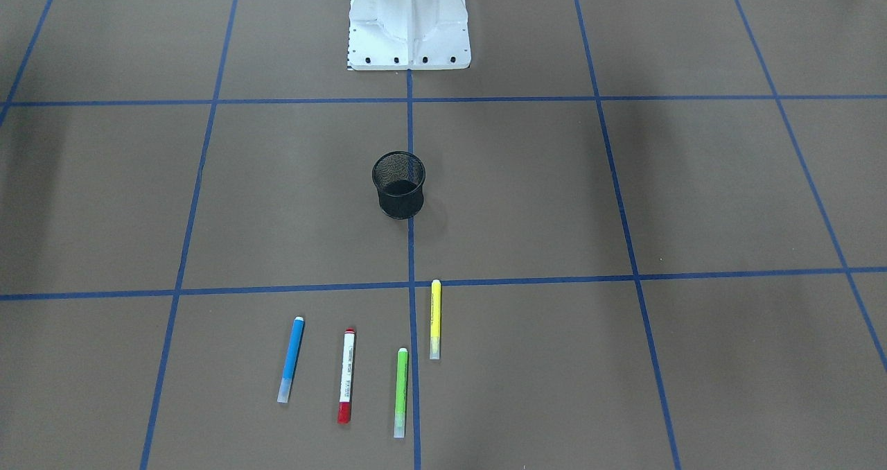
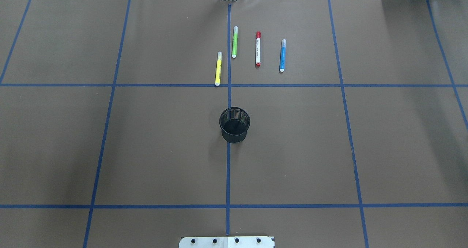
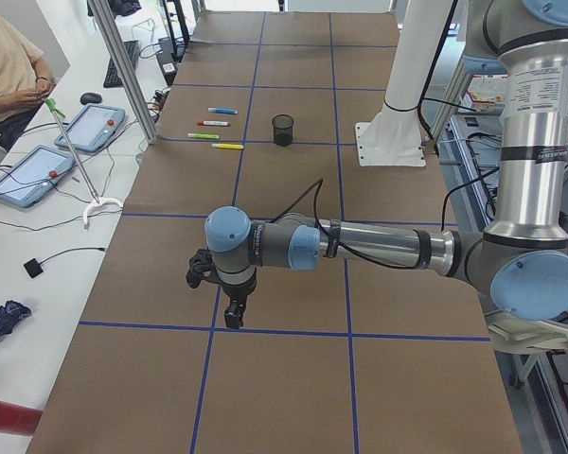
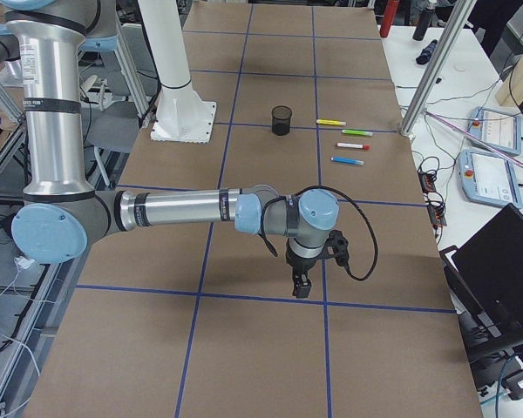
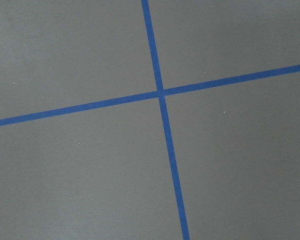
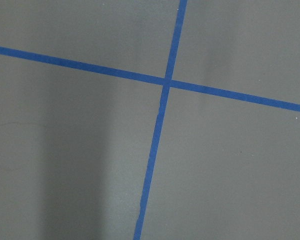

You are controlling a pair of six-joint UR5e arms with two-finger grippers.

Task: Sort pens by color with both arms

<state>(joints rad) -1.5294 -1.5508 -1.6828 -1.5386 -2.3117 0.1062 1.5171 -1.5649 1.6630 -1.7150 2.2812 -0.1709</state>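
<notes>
The worktop (image 1: 693, 179) is brown, crossed by a blue tape grid (image 1: 409, 248). There is a blue pen (image 1: 292, 359), a white pen with red ends (image 1: 346, 376), a green pen (image 1: 401, 392) and a yellow pen (image 1: 435, 319). The mesh cup (image 1: 398, 186) is black, the pedestal (image 1: 409, 23) white. The left arm (image 3: 379, 248) and right arm (image 4: 183, 209) are silver-grey with light-blue joint caps.

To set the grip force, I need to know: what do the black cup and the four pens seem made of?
The cup: fine black mesh, likely metal wire, matte; the table shows through its wall. The blue pen, red-and-white pen, green pen and yellow pen: bright smooth barrels, probably plastic.
</notes>
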